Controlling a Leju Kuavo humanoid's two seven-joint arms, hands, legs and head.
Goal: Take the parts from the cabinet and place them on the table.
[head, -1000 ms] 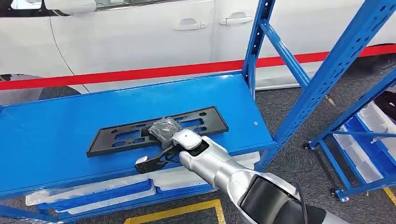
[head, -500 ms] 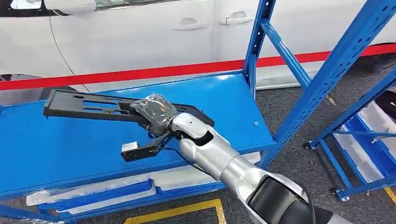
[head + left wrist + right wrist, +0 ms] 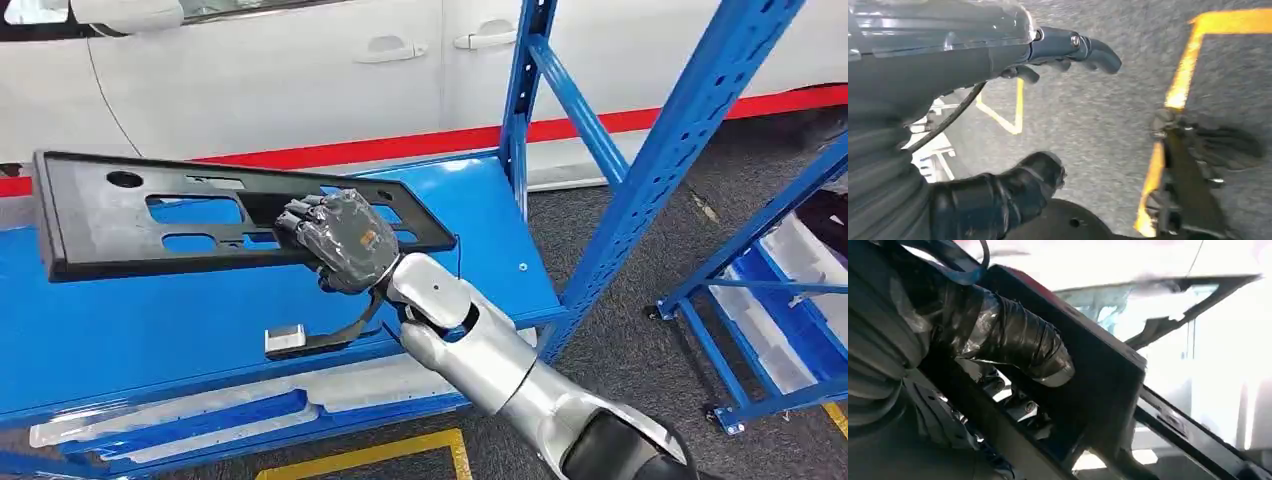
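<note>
Behind the blue shelf stood a white car with a red stripe. The right hand gripped a long black plastic frame, lifted clear above the shelf and tilted. The right wrist view showed the thumb clamped over the frame's edge. The left hand hung over grey floor, fingers loosely apart, holding nothing.
</note>
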